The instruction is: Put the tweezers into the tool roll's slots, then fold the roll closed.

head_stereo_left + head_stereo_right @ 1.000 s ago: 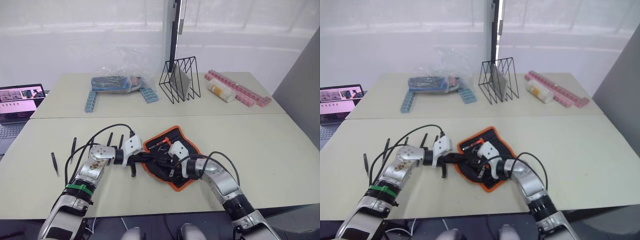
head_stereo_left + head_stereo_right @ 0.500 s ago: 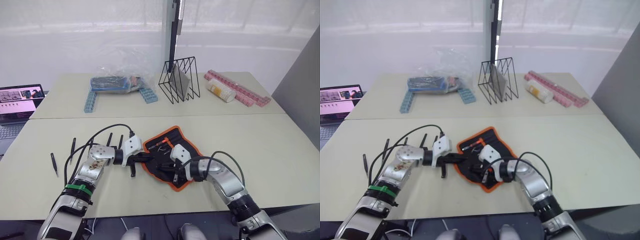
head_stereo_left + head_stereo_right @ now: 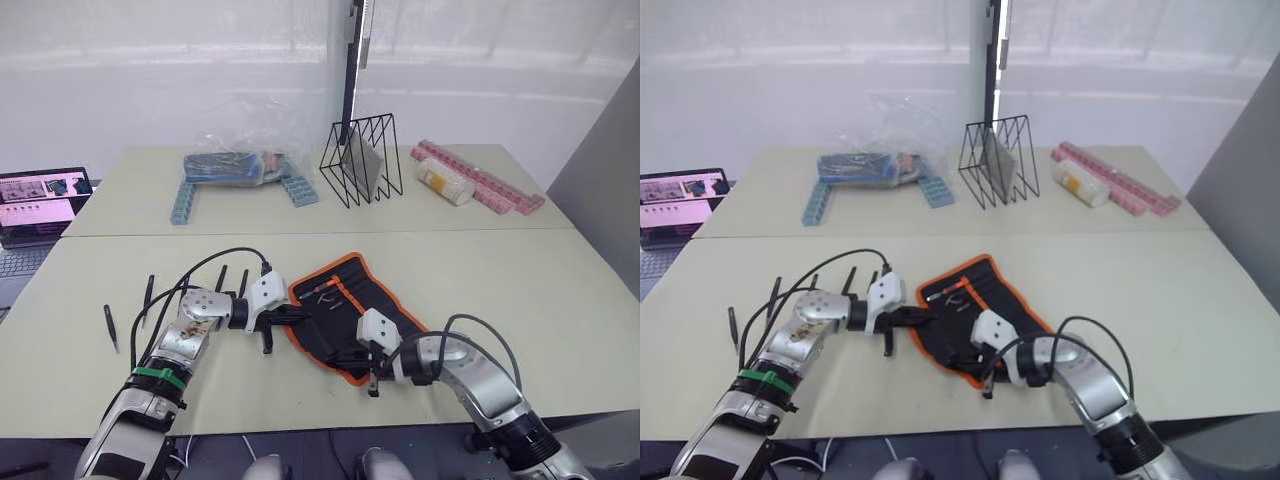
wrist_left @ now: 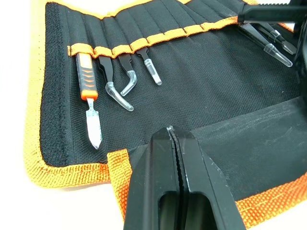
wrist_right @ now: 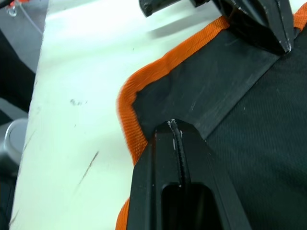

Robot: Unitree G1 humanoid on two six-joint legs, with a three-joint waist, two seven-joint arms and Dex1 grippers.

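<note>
Lying open on the desk, the roll showed slots holding a few tools. Left pincer was clamped on its orange edge, right pincer was pinched on the opposite edge. Loose tweezers lay well apart, left of the roll.

The head stereo pair looks forward and down from above the near edge of the table, covering the whole tabletop as far as the wire rack; the two eyes differ only by a slight sideways offset. The left wrist camera sits very close to the tool roll, facing along its gripper across the slots. The right wrist camera sits equally close at the roll's orange edging. All four views share the tool roll.
</note>
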